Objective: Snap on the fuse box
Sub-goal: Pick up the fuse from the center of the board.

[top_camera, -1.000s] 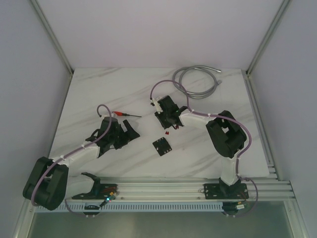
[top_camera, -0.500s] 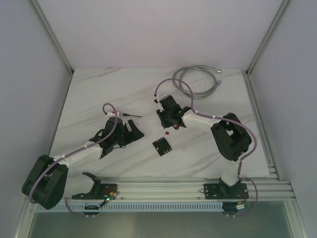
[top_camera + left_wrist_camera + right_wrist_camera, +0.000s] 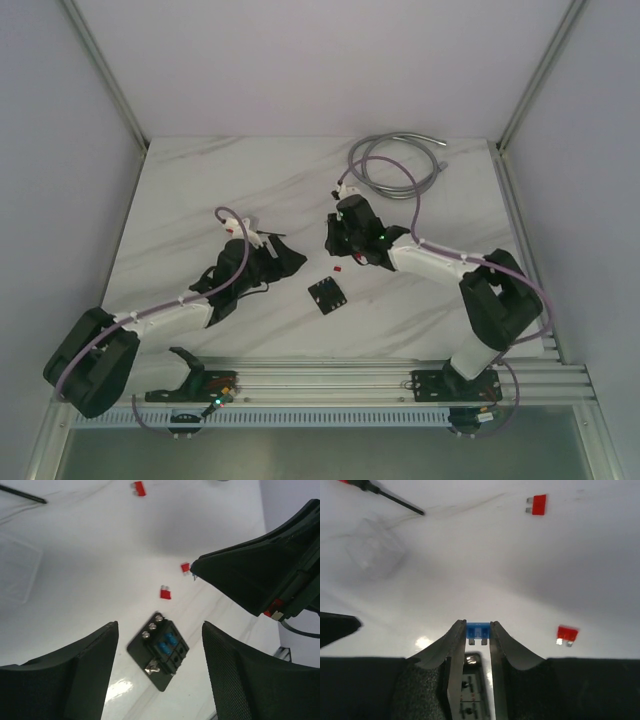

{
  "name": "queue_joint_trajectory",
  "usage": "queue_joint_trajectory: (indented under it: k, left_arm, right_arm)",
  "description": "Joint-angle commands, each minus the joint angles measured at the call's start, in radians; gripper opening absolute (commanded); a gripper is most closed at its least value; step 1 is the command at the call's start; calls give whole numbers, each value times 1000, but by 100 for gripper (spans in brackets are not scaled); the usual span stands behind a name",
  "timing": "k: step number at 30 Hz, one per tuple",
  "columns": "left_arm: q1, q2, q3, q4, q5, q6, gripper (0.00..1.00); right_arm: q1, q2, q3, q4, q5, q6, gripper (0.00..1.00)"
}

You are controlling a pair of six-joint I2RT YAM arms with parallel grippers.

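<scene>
The fuse box (image 3: 327, 295) is a small black square lying flat on the marble table (image 3: 200, 190). In the left wrist view the fuse box (image 3: 160, 650) shows two blue fuses in its slots and silver screws on one side. My left gripper (image 3: 160, 630) hangs in the air to the left of and behind it, open and touching nothing. In the top view the left gripper (image 3: 285, 255) is just left of the box. My right gripper (image 3: 478, 631) is shut on a small blue fuse (image 3: 478, 630), held above the table behind the box; the right gripper (image 3: 340, 238) shows there too.
Loose red fuses (image 3: 567, 634) (image 3: 536, 504) (image 3: 165, 593) lie on the table near the box. A clear plastic cover (image 3: 375, 550) and a screwdriver shaft (image 3: 395, 500) lie farther back. A coiled grey cable (image 3: 395, 165) is at the back, just right of centre, and an aluminium rail (image 3: 330, 378) runs along the near edge.
My left arm has reached forward and right towards the fuse box, its jaws narrowing a little and now covering the screwdriver. The right arm's elbow has swung right, still holding the blue fuse.
</scene>
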Motion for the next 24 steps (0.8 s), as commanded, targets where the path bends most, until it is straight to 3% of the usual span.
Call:
queue_joint_trajectory:
  k: [1,10,24]
  left_arm:
    - [-59,30,-23,217,-80,14,74]
    - [-167,101,0,331,-184,78,61]
    - [-225,169,18,457,-253,49,48]
  right_arm:
    - [18,-100,-70,128,-7,192,24]
    - [49,-197,-141,198,31,320,24]
    - [73,-242,-207,252,55,408,24]
